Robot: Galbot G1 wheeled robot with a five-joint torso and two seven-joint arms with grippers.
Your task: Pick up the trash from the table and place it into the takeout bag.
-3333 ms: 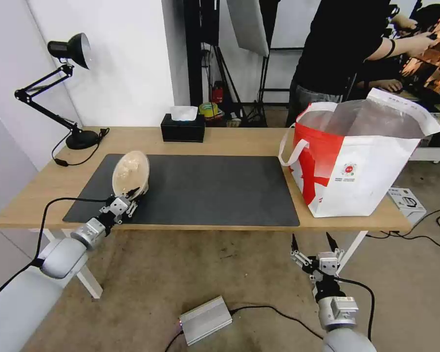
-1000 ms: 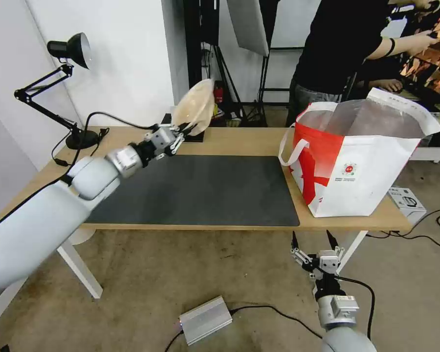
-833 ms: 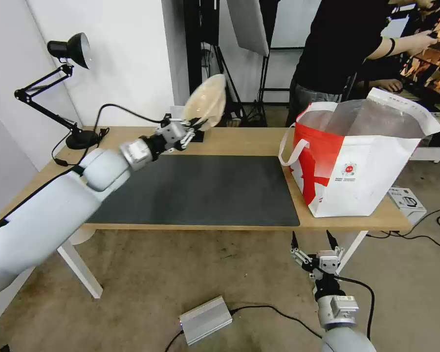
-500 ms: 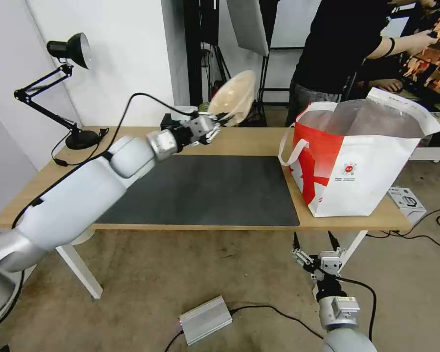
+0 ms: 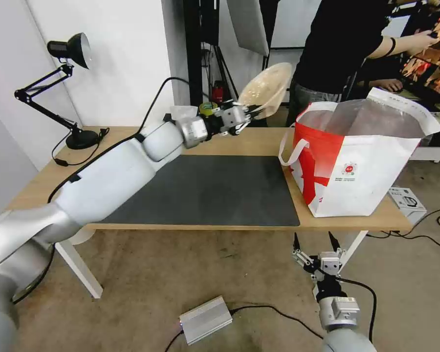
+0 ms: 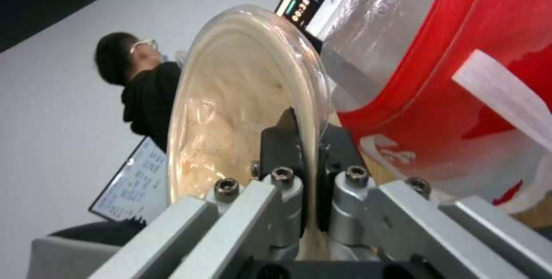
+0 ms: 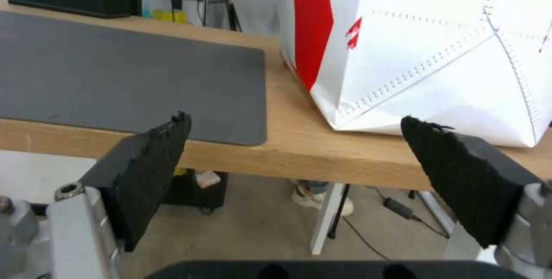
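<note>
The left gripper (image 5: 247,116) is reaching out over the far edge of the table (image 5: 239,142), holding the tan bowl (image 5: 265,89) up in the air, tipped on its side with its opening facing away from the bag. In the left wrist view the two fingers (image 6: 282,141) are pinching tight on the bowl (image 6: 241,98) rim, one pad inside and one outside, the wall of the bowl sandwiched between them and the rest standing up past the fingertips. The bowl is hanging just beside the upper left corner of the red-and-white bag (image 5: 357,161), not over its foil-lined mouth yet. The bag is standing on the right end of the table, next to the dark mat (image 5: 200,190). The right gripper (image 5: 316,242) is sitting low below the front table edge, its fingers (image 7: 149,158) spread wide apart, gripping nothing.
</note>
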